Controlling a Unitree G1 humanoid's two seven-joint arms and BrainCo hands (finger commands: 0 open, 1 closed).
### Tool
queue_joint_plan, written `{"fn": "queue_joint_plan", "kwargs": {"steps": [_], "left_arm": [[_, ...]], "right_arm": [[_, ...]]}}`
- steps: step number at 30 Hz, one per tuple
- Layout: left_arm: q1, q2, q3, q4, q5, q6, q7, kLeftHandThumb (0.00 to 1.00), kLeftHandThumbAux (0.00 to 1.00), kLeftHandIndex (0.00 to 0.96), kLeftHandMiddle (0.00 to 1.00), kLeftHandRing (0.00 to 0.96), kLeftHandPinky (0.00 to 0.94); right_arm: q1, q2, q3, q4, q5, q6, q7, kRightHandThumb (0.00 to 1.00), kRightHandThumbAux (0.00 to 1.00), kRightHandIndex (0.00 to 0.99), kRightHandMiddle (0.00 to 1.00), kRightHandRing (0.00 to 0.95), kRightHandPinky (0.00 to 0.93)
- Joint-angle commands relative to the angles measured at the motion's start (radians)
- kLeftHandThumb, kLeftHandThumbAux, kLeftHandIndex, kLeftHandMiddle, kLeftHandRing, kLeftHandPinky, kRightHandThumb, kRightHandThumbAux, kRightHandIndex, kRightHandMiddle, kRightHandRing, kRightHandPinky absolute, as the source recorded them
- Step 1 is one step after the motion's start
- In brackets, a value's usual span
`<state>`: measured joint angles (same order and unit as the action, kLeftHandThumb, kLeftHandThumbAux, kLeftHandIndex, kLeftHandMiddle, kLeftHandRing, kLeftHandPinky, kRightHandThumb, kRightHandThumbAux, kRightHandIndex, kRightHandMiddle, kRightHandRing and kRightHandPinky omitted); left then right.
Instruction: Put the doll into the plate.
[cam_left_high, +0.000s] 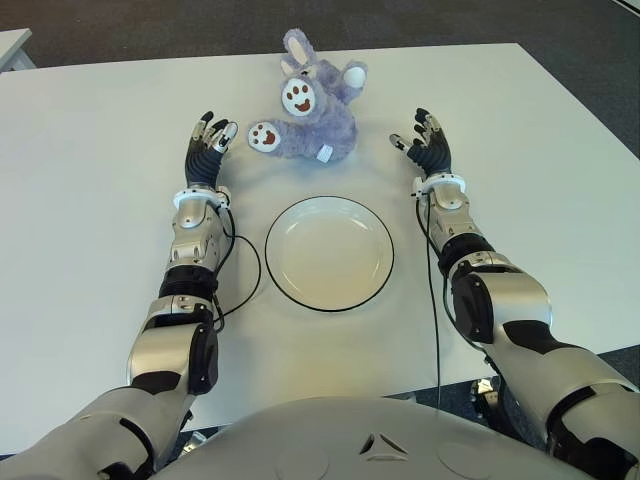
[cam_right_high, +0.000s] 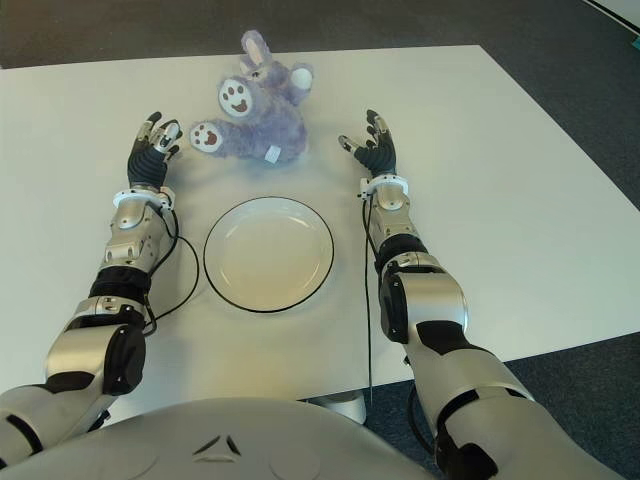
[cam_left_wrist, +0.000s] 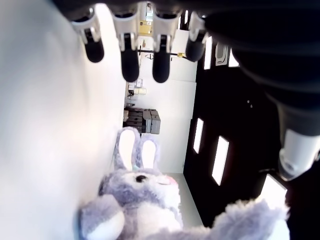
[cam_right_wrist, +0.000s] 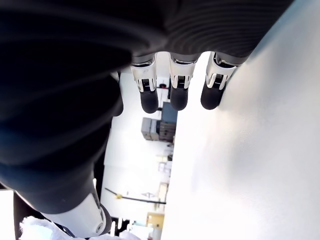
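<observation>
Doll (cam_left_high: 308, 112) is a purple plush bunny, flopped on its back on the white table (cam_left_high: 90, 200) just past the far edge of the plate (cam_left_high: 329, 252), paws with white pads sticking up and ears pointing away from the robot. Plate's empty, sitting between the two forearms.

Left hand (cam_left_high: 207, 147) is just beside the bunny's nearest foot, on its left, fingers spread and holding nothing. The left wrist view shows the fingertips (cam_left_wrist: 129, 61) fanned apart with the bunny's face and ears right ahead of the palm. Right hand (cam_left_high: 425, 146) is on the other side, a bit farther off from the plush, also opened out and empty. Its wrist view shows three straight fingertips and what's probably a bit of white fur near the thumb, but that bit is hard to make out.

Handling-wise I'd guess this thing is super light and squishy, no risk of breaking it, and fuzzy enough that it shouldn't slip. The catch is that it's floppy, so grabbing a foot or ear means the rest dangles and may drape over the plate rim. I'd squeeze the fat round body between both palms, or wrap one hand round the torso and lift it whole.
</observation>
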<state>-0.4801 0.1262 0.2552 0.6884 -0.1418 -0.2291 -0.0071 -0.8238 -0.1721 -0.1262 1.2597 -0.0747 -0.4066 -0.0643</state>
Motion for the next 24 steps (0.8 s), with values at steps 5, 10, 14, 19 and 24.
{"fn": "queue_joint_plan", "kwargs": {"steps": [5,10,14,19,24], "left_arm": [[0.03,0.009,-0.005,0.001,0.027,-0.028,0.033,0.0,0.541,0.0,0.176,0.156,0.034],[0.033,0.011,-0.005,-0.011,0.043,-0.037,0.058,0.0,0.54,0.0,0.173,0.153,0.027],[0.039,0.014,-0.01,-0.019,0.059,-0.05,0.077,0.0,0.542,0.0,0.167,0.144,0.038],[0.046,0.02,-0.014,-0.033,0.075,-0.066,0.09,0.0,0.549,0.0,0.16,0.138,0.034],[0.057,0.026,-0.022,-0.055,0.097,-0.082,0.102,0.0,0.542,0.0,0.149,0.124,0.016]], "right_arm": [[0.099,0.031,-0.001,0.066,0.0,0.083,0.01,0.284,0.81,0.076,0.018,0.0,0.022],[0.1,0.03,0.0,0.066,-0.002,0.081,0.013,0.253,0.804,0.078,0.017,0.0,0.019],[0.1,0.03,0.002,0.066,-0.004,0.082,0.013,0.254,0.808,0.082,0.016,0.0,0.025],[0.1,0.03,0.004,0.066,-0.006,0.081,0.01,0.274,0.814,0.084,0.017,0.0,0.028],[0.1,0.03,0.004,0.066,-0.006,0.082,0.008,0.278,0.818,0.082,0.017,0.0,0.027]]}}
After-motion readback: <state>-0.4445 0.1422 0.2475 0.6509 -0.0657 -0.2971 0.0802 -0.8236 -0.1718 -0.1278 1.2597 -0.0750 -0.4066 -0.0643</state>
